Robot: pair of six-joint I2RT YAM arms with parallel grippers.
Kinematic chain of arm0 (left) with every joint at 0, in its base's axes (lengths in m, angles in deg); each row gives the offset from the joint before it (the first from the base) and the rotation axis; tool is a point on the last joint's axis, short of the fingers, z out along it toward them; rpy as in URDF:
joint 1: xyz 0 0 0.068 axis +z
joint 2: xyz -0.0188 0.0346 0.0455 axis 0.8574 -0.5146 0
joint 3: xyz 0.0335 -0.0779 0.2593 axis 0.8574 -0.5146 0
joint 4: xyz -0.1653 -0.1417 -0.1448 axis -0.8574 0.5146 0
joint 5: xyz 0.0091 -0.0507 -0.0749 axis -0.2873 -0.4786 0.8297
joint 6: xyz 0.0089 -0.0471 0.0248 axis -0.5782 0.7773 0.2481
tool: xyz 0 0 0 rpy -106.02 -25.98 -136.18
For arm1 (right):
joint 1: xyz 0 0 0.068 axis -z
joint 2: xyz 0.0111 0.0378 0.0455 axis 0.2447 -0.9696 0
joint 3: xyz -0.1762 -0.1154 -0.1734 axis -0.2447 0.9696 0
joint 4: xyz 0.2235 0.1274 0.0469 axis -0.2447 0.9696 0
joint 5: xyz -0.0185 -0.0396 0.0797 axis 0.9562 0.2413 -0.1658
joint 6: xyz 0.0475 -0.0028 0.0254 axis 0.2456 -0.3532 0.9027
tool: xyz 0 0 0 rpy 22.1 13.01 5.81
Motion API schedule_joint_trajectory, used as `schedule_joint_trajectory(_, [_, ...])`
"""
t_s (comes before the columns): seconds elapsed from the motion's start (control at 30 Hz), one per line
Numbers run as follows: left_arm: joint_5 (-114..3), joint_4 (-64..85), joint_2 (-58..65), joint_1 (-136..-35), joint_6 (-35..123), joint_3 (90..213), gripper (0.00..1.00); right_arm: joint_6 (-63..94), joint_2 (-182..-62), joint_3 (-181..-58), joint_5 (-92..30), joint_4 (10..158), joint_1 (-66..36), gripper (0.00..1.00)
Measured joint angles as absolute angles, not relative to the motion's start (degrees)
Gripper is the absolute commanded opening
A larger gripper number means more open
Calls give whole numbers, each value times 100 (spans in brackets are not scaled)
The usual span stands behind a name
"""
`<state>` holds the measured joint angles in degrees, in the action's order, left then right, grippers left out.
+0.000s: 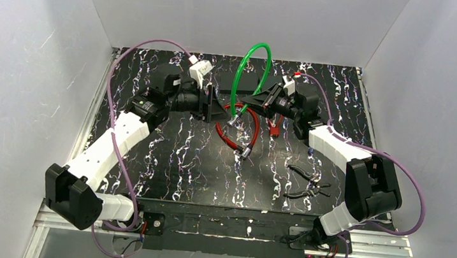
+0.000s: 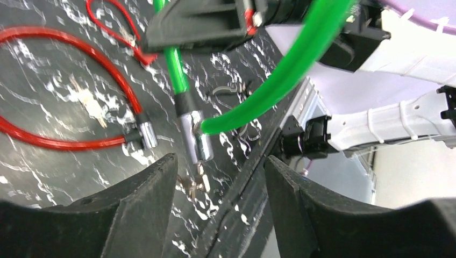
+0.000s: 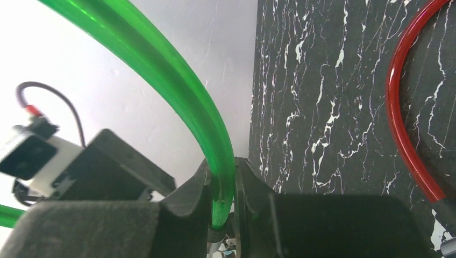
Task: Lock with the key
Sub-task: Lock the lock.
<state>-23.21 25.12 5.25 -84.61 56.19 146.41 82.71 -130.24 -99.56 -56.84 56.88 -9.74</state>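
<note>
The left pincer (image 2: 220, 161) is reaching out low over the black table (image 1: 178, 156). Its two fingers (image 2: 134, 204) are standing apart, and nothing is sitting between them. Off to the right of this pincer, a red cable lock (image 2: 43, 32) is lying flat on the table.

Just in front of the left pincer's open fingers, the shiny metal end (image 2: 193, 137) of the green cable lock (image 3: 185, 88) is hanging down. A small key (image 2: 201, 180) is dangling under that metal end, close to the gap between the fingers but not touching them. I cannot tell if the key is sitting fully in the lock.

The green cable is making a big loop that is standing up in the air, above and between the two pincers.

The right pincer (image 3: 223, 164) is facing the left one from the other side of the loop. Its fingers are squeezing tight on the green cable and holding the lock off the table. The red cable is showing on the table past this pincer too.

Nearer to me than the right pincer, beside that arm, a pair of pliers (image 1: 307, 181) is lying on the table.
</note>
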Motion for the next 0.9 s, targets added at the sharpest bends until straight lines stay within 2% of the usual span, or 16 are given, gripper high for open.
schedule_joint_trajectory(0.2, [-2576, 2347, 542, -8463, 5279, 15070, 65, 8203, -13024, -9952, -5671, 5730, -987, 1])
schedule_joint_trajectory(0.3, [-2642, 2333, 462, -8468, 5209, 15204, 61, 8170, -13024, -9952, -5671, 5774, -998, 1])
schedule_joint_trajectory(0.37, [-2723, 2337, 362, -8501, 5196, 15285, 49, 8147, -13024, -9952, -5668, 5813, -1015, 1])
schedule_joint_trajectory(0.47, [-2794, 2352, 154, -8572, 5232, 15446, 6, 8042, -13024, -9952, -5628, 5902, -1051, 1])
schedule_joint_trajectory(0.5, [-2792, 2354, 87, -8594, 5264, 15505, 0, 8015, -13024, -9952, -5585, 5968, -1061, 1])
schedule_joint_trajectory(0.9, [-2847, 2782, -100, -8653, 5107, 16030, 0, 7760, -13022, -10069, -5482, 6416, -1101, 1])
